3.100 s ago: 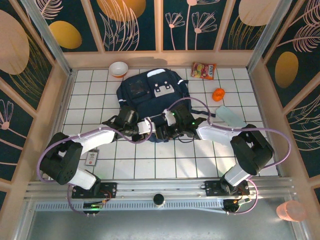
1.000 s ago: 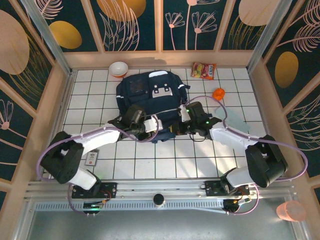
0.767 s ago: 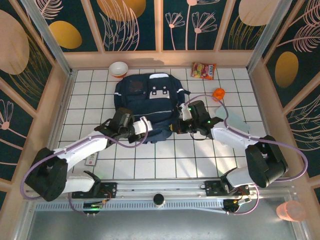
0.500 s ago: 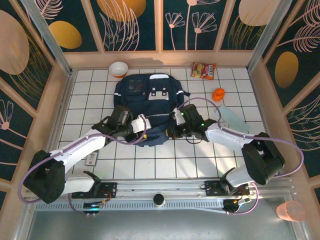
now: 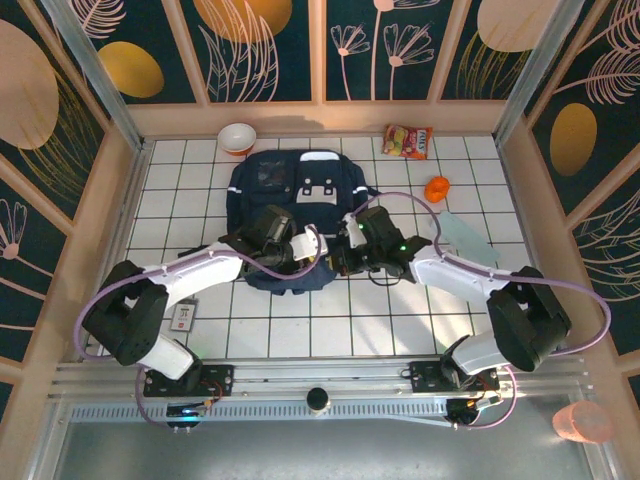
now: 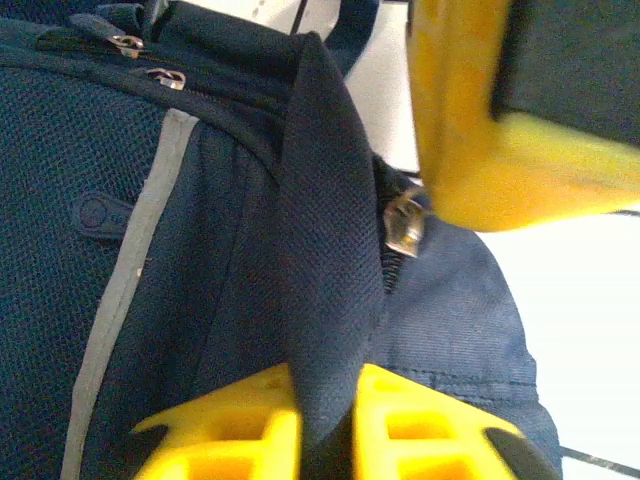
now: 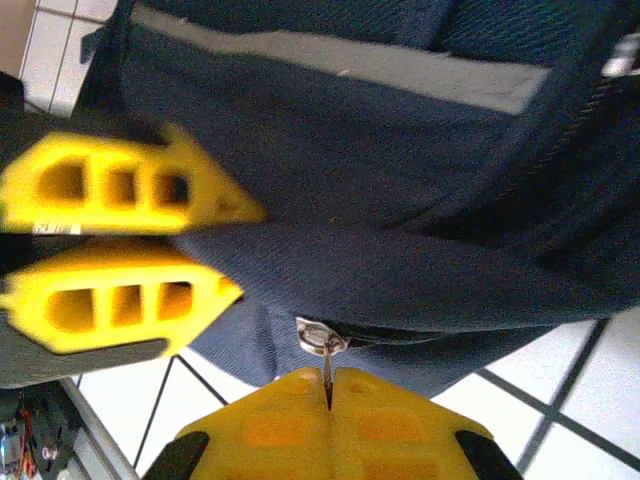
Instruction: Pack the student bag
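**One bag, two arms, both gripping its near edge**

There's one student bag here, navy, lying flat in the middle of the white-tiled desk, towards the back wall. Two arms reach in over it and meet at its near edge.

On the left wrist camera, the left fingers are pinching a raised fold of the bag's navy fabric, with the cloth squeezed in the narrow gap between the two yellow tips. The right wrist camera shows the right fingers pressed together on one small metal zipper pull, its thin tab caught in the seam between them. The two pairs sit just beside each other, nearly touching.

Around the bag, one of each:
- a white-and-orange bowl just beyond its far-left corner
- a red snack packet at the far right
- a small orange object nearer
- a pale blue flat piece, partly under the right arm's cable
- a small grey item beside the left arm
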{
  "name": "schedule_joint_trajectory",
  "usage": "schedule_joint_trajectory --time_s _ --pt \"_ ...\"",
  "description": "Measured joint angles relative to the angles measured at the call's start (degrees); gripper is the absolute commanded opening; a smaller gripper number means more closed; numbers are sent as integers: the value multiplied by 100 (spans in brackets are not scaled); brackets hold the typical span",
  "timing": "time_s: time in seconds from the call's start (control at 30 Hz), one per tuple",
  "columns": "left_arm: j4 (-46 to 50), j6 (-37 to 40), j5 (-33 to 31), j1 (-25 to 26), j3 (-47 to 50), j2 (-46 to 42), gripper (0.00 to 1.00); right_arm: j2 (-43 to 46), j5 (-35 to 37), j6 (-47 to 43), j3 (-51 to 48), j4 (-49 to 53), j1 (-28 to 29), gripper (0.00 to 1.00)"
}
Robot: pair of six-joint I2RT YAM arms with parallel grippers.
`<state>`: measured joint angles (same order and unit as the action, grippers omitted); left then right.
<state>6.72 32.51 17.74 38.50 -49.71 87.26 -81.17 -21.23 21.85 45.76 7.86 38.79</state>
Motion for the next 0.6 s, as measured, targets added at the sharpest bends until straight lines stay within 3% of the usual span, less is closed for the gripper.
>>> schedule_joint_trajectory --time_s 0.2,0.6 --pt "105 -2 -52 39 400 -778 0 125 -22 120 -352 -149 -1084 0" --pt "664 87 485 11 522 -1886 0 -914 -304 125 116 -721 -1985 0"
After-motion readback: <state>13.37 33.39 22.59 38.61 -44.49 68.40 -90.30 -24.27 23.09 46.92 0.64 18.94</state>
